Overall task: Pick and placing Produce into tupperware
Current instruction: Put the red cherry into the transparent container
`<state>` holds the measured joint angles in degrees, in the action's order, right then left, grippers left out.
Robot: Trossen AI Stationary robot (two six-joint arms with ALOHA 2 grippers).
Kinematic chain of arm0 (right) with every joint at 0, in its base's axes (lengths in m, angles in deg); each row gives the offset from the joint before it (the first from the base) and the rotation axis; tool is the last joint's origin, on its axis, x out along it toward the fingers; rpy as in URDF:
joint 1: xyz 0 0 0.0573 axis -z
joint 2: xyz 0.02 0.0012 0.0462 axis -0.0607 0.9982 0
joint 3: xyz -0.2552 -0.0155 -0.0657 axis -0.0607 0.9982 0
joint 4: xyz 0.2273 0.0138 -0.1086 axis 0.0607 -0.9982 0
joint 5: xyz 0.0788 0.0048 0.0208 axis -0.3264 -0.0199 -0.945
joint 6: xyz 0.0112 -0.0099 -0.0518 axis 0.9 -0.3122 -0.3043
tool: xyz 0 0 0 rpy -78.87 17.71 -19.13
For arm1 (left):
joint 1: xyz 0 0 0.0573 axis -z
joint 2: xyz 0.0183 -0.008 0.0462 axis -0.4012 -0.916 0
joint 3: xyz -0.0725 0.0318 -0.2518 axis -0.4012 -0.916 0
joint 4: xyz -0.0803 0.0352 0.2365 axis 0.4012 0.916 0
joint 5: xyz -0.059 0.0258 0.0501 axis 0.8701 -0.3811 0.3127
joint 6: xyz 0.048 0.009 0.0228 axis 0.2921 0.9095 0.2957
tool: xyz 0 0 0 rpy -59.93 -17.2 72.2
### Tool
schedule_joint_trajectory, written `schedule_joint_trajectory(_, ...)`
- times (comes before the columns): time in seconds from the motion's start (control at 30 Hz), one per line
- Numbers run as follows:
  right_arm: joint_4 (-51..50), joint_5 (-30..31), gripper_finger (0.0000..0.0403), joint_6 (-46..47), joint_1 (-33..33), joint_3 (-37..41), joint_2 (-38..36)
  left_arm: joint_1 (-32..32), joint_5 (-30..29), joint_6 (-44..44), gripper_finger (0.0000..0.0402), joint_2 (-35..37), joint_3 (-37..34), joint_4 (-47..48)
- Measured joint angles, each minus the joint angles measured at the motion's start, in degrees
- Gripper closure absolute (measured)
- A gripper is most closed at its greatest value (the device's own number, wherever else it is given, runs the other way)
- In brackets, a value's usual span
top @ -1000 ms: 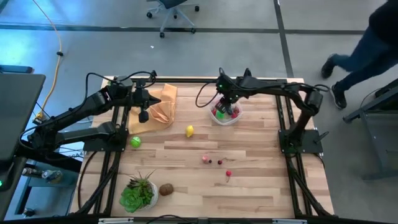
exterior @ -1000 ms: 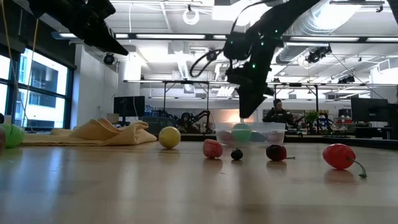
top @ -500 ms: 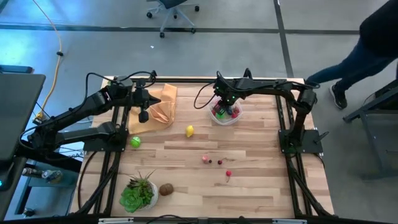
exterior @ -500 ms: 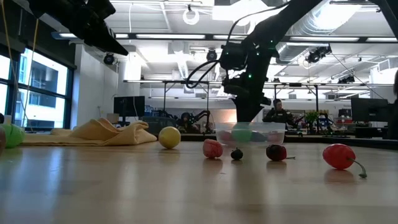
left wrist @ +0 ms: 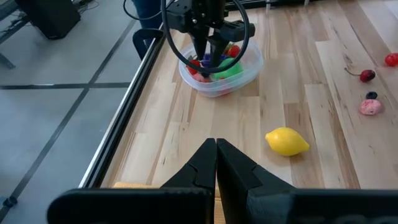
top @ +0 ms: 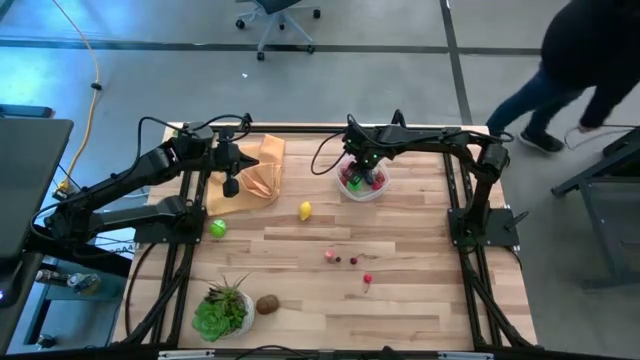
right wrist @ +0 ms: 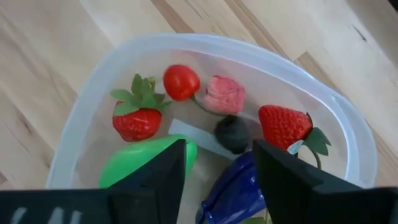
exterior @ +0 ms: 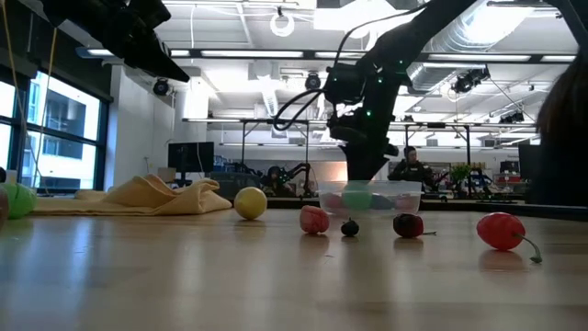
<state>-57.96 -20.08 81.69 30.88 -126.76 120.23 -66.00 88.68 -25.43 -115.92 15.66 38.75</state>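
My right gripper [right wrist: 216, 180] hangs just above the tupperware [right wrist: 336, 118], its two fingers [right wrist: 152, 177] spread apart with nothing between them. Through the gap I see a dark purple piece, perhaps an eggplant [right wrist: 231, 186], lying in the tub below. Around it in the tub lie a green piece [right wrist: 134, 163], two strawberries [right wrist: 137, 118], a small red tomato [right wrist: 181, 81], a pink piece [right wrist: 224, 94] and a small dark berry [right wrist: 232, 134] (I cannot tell which fruit). From above, the tupperware sits at the far middle of the wooden table [top: 420, 310], nearer my right arm's side.

Outside the tub, a lemon [top: 305, 210] lies on the boards nearby. Nearer the front are a pink piece [top: 329, 256], a tiny dark berry [top: 339, 260], a dark red cherry [top: 353, 260] and a red stemmed piece [top: 367, 280]. A green ball [top: 217, 227] sits at the left edge, and a brown piece [top: 267, 303] lies beside the potted plant [top: 222, 310] at the front left.

My left gripper [left wrist: 216, 163] waits over the tan cloth [top: 255, 172] at the far left, fingers pressed together and holding nothing. A person [top: 580, 70] is on the floor beyond the table's far right corner.
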Motion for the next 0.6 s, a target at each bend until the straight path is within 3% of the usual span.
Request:
schedule_joint_trajectory(0.37,0.4,-1.5,0.0212,-0.9,-0.5,0.0,-2.9,0.0,0.0,0.0,0.0399,0.0,0.0,0.0)
schedule_joint_trajectory(0.6,0.4,1.4,0.0212,1.2,-6.4,0.0,-9.6,0.0,0.0,0.0,0.0399,0.0,0.0,0.0)
